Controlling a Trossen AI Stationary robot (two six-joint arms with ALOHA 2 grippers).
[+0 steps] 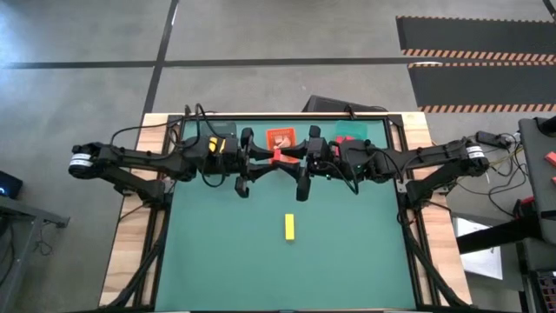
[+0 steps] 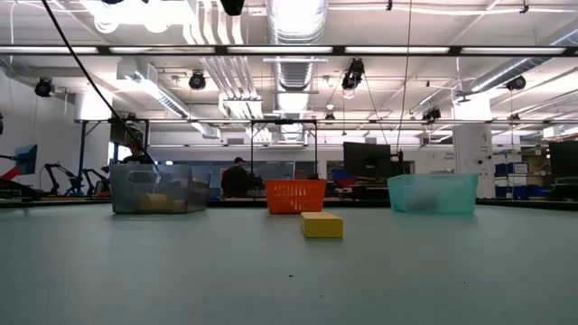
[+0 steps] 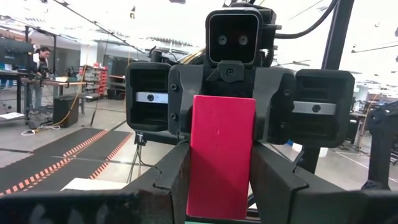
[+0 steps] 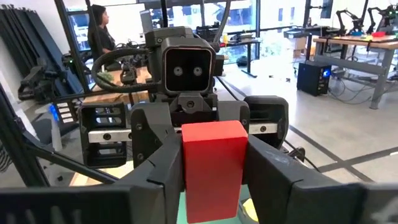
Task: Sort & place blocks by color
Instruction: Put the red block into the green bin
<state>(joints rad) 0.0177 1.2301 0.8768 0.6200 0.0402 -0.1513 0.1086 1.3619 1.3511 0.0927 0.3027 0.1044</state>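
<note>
Both arms meet over the far middle of the green tabletop (image 1: 347, 269), and it's a red block (image 1: 278, 156) caught between them, right above the near edge of the orange tray (image 1: 281, 137). The left jaws (image 1: 261, 156) reach in from the left, the right jaws (image 1: 294, 155) from the right, and both pairs are closed on that one red block, each clamping an end. In the left wrist view the block (image 3: 221, 155) stands upright between the two dark fingers (image 3: 171, 177), with the other arm's gripper body right behind it; the right wrist view shows the same, the block (image 4: 211, 165) squeezed between its own fingers (image 4: 277, 177) with the left arm facing it. Down on the tabletop, a single yellow block (image 1: 289, 226) lies alone near the centre, well apart from both jaws. The dark grey tray (image 1: 217, 130) sits far left, the teal tray (image 1: 352, 129) far right
</note>
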